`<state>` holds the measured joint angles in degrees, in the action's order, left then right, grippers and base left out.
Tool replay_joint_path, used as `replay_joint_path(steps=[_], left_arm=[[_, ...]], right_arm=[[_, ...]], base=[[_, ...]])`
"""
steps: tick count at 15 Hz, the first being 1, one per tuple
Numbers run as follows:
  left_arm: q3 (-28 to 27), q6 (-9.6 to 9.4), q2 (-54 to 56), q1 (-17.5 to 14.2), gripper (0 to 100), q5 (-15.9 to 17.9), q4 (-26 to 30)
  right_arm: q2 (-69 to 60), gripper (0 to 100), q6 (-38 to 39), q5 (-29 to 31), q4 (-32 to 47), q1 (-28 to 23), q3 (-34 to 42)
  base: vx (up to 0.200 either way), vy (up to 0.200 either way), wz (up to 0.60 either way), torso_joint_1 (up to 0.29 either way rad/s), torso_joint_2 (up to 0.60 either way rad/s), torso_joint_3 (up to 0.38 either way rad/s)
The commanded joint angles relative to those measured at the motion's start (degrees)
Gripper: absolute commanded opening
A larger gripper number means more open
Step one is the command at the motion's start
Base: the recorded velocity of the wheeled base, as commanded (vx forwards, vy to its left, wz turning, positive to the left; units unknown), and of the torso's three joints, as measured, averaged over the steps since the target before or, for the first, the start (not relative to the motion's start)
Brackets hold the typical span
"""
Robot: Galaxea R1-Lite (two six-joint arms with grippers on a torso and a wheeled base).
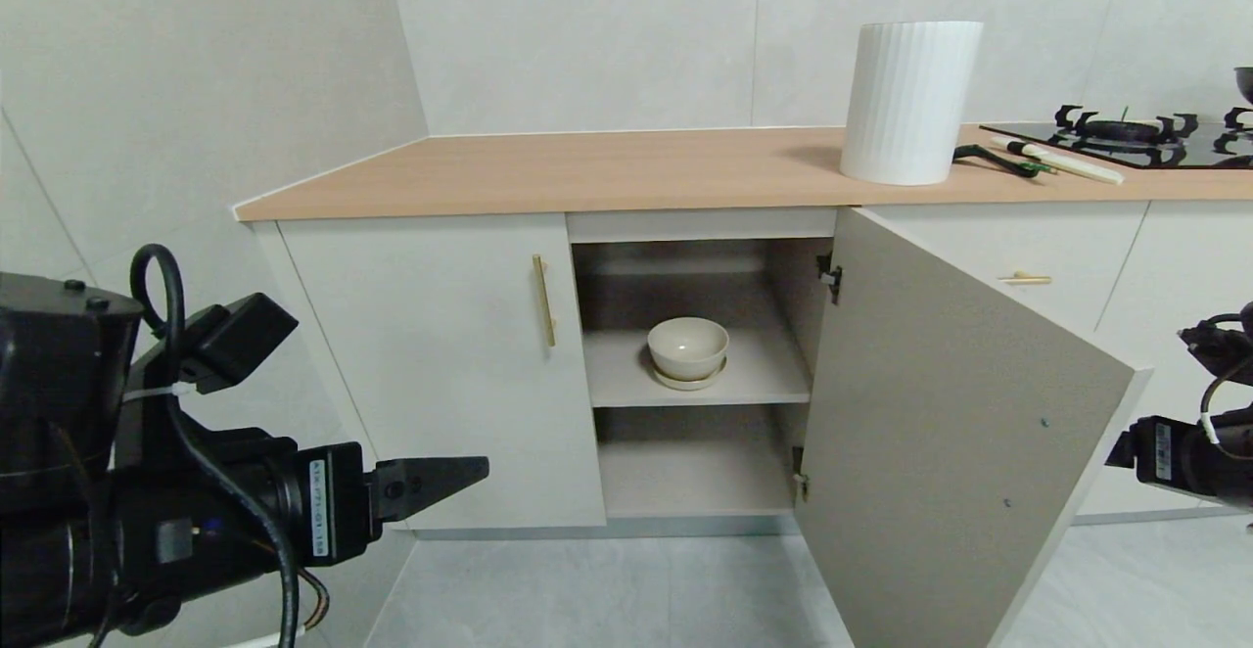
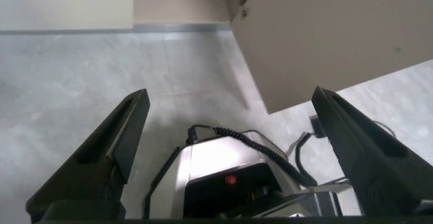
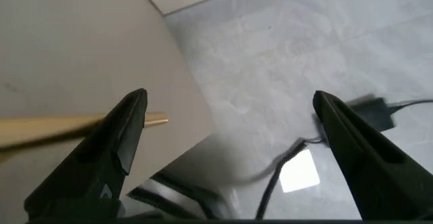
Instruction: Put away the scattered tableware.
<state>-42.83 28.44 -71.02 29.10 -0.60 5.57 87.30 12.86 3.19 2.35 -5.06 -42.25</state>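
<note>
Left claw (image 2: 230,99) was seen spread wide and empty, held low over the grey floor (image 2: 67,68) in front of the closed door (image 1: 440,364) of the cabinet (image 1: 685,227). In the left wrist view the lower corner of the open door (image 2: 338,41) was seen beyond its fingers. Right claw (image 3: 230,97) was likewise spread wide and empty, and was placed on the outer side of the open door. A gold bar handle (image 3: 67,130) on that door was seen just beside one finger; whether the two touched could not be told.

A cream bowl (image 1: 688,347) was found on the upper shelf (image 1: 764,379) of the cabinet, upright and set on a saucer (image 1: 688,381) of the same colour. The lower shelf (image 1: 695,482) was seen below it. The open door was swung out toward the robot's right, well apart from the bowl.

On the wooden tabletop (image 1: 607,173) above, a ribbed white canister (image 1: 910,100) was stood upright near the front edge. Just beside it, long utensils (image 1: 1062,163) were laid flat, one pale and one dark with green at its end; their kind could not be told. A gas hob (image 1: 1126,134) was set into the tabletop beyond them, at the far right.
</note>
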Motion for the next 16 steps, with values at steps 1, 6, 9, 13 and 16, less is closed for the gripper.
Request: replay_joint_path(steps=[1,6,9,13,16], left_arm=[[0.1,0.04,0.1,0.0,100,0.0,0.0],[0.1,0.04,0.1,0.0,100,0.0,0.0],[0.1,-0.05,0.2,0.0,100,-0.4,0.0],[-0.1,-0.23,1.3,0.0,100,-0.5,-0.1],[0.0,-0.23,0.9,-0.2,100,-0.5,0.0]], right_arm=[[1.0,100,1.6,0.0,-1.0,1.4,0.0],[1.3,100,5.4,0.0,-3.6,10.2,-0.1],[3.5,100,5.1,-0.1,-7.7,19.6,-1.4],[12.2,100,3.5,0.1,-8.1,29.6,-11.8],[18.8,100,2.3,0.1,-8.2,31.7,-18.1]], base=[[0.0,0.0,0.0,0.0,0.0,0.0],[0.0,0.0,0.0,0.0,0.0,0.0],[0.0,0.0,0.0,0.0,0.0,0.0],[0.0,0.0,0.0,0.0,0.0,0.0],[0.0,0.0,0.0,0.0,0.0,0.0]])
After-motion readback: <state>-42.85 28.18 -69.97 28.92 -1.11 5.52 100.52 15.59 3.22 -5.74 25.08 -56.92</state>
